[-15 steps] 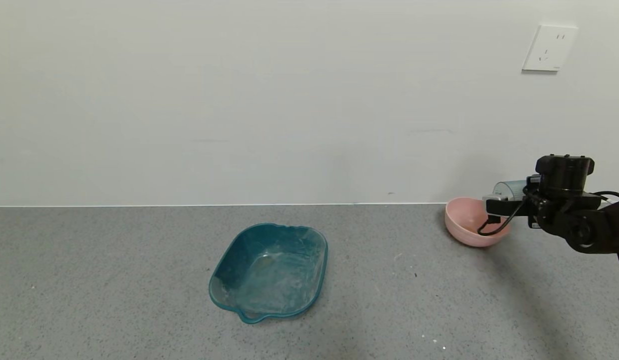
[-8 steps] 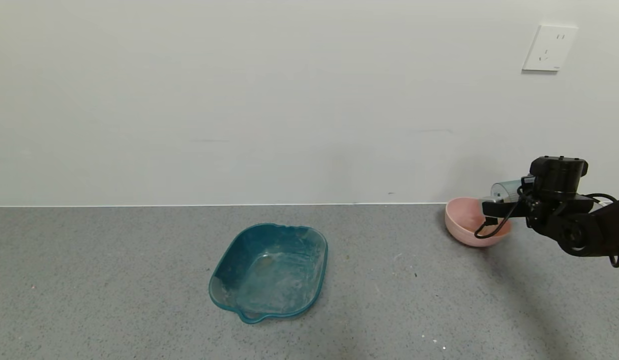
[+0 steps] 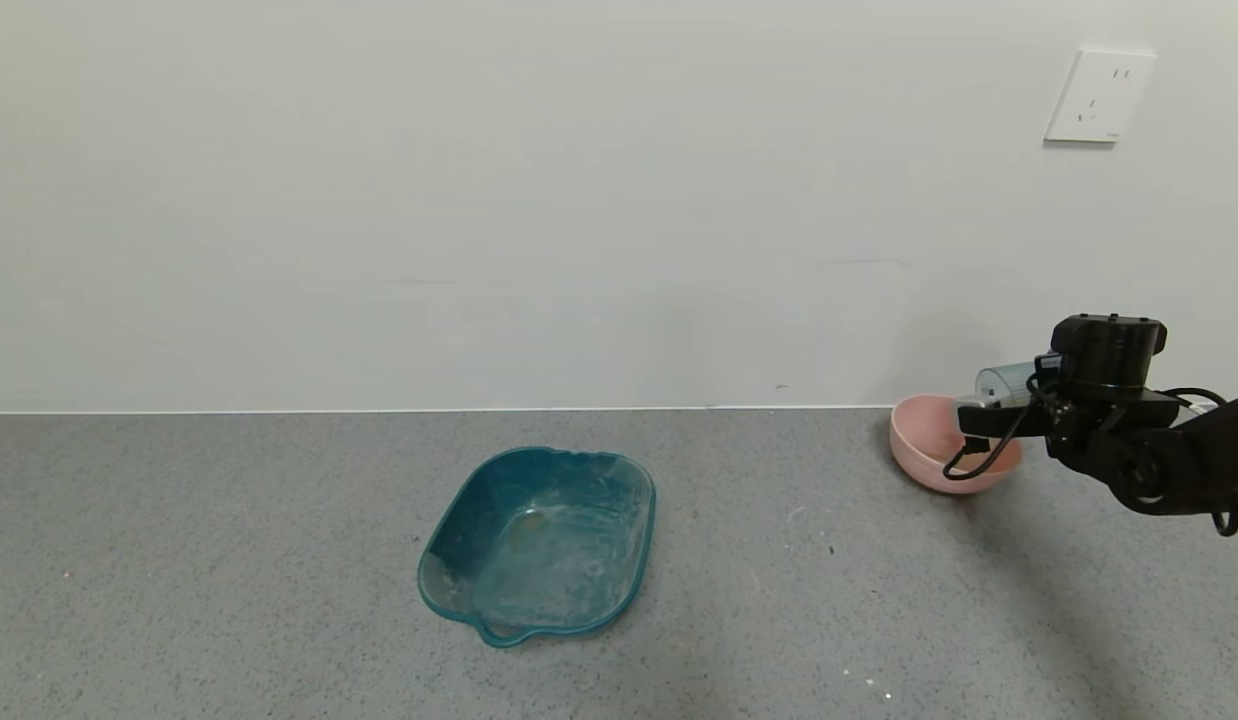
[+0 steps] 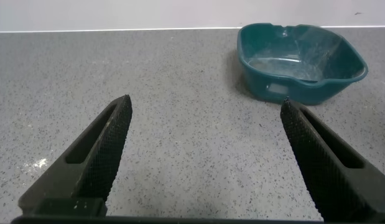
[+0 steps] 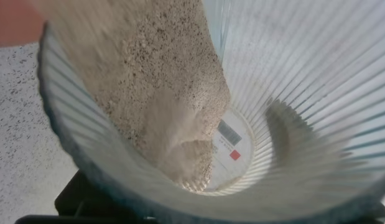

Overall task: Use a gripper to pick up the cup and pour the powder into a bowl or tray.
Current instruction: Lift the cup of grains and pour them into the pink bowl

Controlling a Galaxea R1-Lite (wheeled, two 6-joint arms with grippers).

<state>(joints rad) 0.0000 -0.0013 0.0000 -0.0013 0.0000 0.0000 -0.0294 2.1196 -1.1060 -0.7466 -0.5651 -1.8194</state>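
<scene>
My right gripper (image 3: 987, 412) is shut on the clear ribbed cup (image 3: 1003, 382) and holds it tipped on its side, mouth to the left, over the far right rim of the pale pink bowl (image 3: 922, 458). In the right wrist view the cup (image 5: 304, 93) fills the frame, and pale tan powder (image 5: 161, 93) slides along its lower wall towards the mouth. A white label with a red square shows on the cup's bottom. My left gripper (image 4: 204, 109) is open and empty, well above the grey table.
A teal translucent tray (image 3: 539, 540) with handles sits mid-table, dusted with powder; it also shows in the left wrist view (image 4: 301, 59). The white wall runs close behind the bowl, with a socket (image 3: 1097, 96) above it.
My right gripper has barely moved with the cup, keeping it over the bowl. The tray and bowl have not moved.
</scene>
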